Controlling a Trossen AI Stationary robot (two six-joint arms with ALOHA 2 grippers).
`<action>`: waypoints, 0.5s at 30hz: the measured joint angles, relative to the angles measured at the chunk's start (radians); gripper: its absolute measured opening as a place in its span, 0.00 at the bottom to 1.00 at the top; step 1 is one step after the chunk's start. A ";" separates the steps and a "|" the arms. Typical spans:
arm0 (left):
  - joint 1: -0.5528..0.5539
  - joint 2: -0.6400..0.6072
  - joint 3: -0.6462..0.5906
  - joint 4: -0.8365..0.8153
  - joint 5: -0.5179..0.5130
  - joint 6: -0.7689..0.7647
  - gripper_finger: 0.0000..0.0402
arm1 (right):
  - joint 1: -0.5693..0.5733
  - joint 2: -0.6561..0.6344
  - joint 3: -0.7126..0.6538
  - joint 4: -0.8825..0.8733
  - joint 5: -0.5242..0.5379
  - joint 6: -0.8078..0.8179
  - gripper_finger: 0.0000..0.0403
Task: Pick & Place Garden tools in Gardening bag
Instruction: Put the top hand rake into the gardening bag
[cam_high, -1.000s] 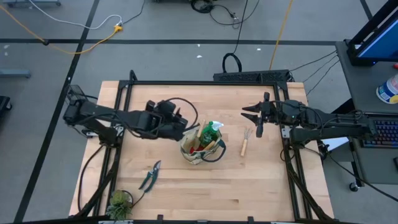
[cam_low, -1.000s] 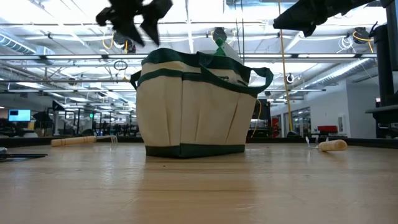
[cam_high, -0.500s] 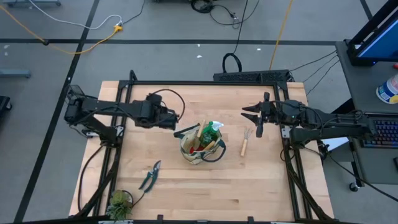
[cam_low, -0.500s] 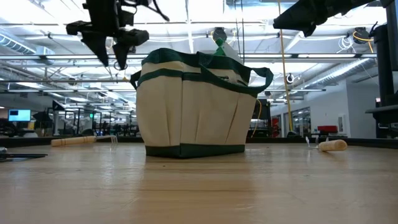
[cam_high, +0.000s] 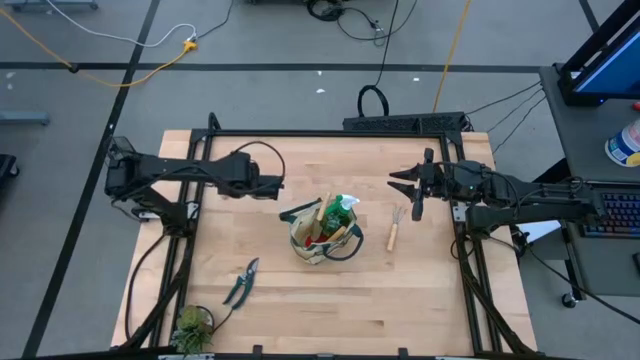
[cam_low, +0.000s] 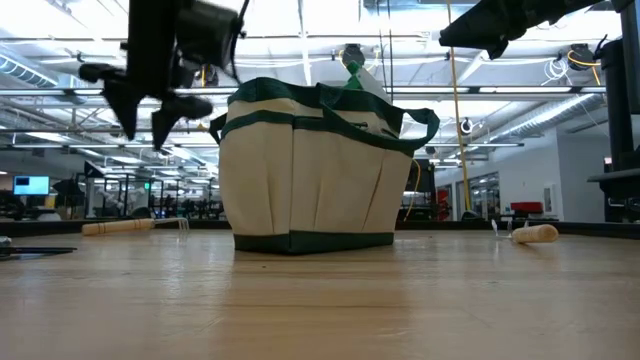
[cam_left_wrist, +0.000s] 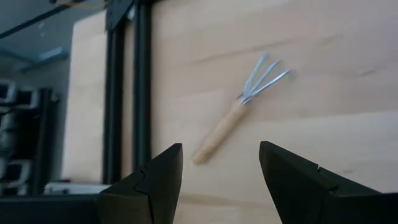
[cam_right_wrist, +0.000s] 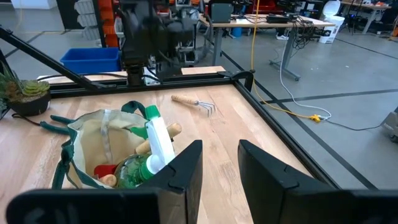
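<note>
Bag: beige canvas gardening bag with dark green trim, upright on the wooden table.
Bag contents: green spray bottle top showing above the rim.
Left of bag: wooden-handled tool lying flat on the table, well apart from the bag.
Right of bag: second wooden handle lying on the table.
Left gripper: above the table, left of the bag, fingers pointing down, parted, empty.
Right arm: raised at upper right.

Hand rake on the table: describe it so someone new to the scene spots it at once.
Start at the gardening bag in the middle of the table. Just beside it, toward the right arm, the hand rake lies flat: wooden handle, metal prongs. The pruning shears on the bag's other side are dark-handled.
</note>
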 joint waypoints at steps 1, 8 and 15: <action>0.009 0.000 -0.021 0.000 0.013 0.006 0.54 | 0.000 0.000 0.000 0.000 0.000 0.000 0.24; 0.079 0.000 -0.129 0.090 0.091 0.129 0.54 | 0.000 0.000 0.000 0.000 0.000 0.000 0.24; 0.167 0.001 -0.165 0.187 0.135 0.316 0.54 | 0.000 0.000 0.000 0.000 0.000 0.000 0.24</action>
